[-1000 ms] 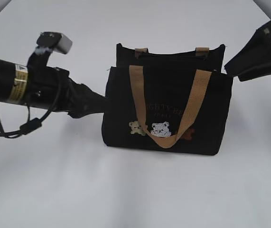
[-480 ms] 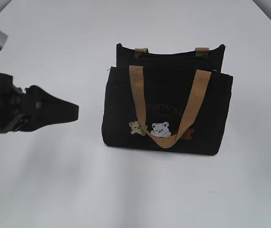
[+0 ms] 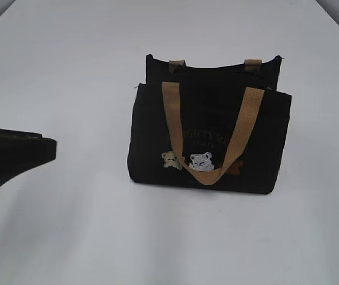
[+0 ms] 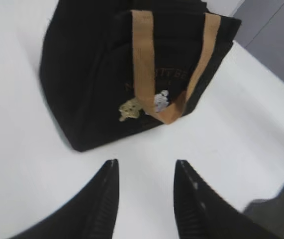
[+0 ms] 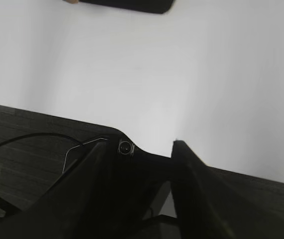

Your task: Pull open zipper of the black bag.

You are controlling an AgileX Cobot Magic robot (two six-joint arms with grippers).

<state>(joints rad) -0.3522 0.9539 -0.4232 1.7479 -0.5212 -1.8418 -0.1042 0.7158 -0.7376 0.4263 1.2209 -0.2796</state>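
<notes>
The black bag point(image 3: 208, 139) stands upright mid-table, its tan handle point(image 3: 208, 169) hanging over the bears on its front. The zipper point(image 3: 216, 71) is a dark line along the top between the two panels; its pull I cannot make out. My left gripper point(image 3: 51, 149) is held above the table at the left edge, well clear of the bag. In the left wrist view the left gripper point(image 4: 146, 164) is open with bare table in the gap and the bag point(image 4: 97, 74) ahead. My right gripper point(image 5: 141, 144) is open and empty, far from the bag point(image 5: 127, 5), and out of the exterior view.
The white table point(image 3: 157, 237) carries only the bag. In the right wrist view the table's near edge point(image 5: 231, 169) gives way to a dark surface with a thin cable point(image 5: 27, 139). Grey floor point(image 4: 276, 40) shows past the table's left and right edges.
The left arm has drawn back from the bag's left side to the left edge of view. The right arm has left the exterior view at the upper right. The bag has not moved.
</notes>
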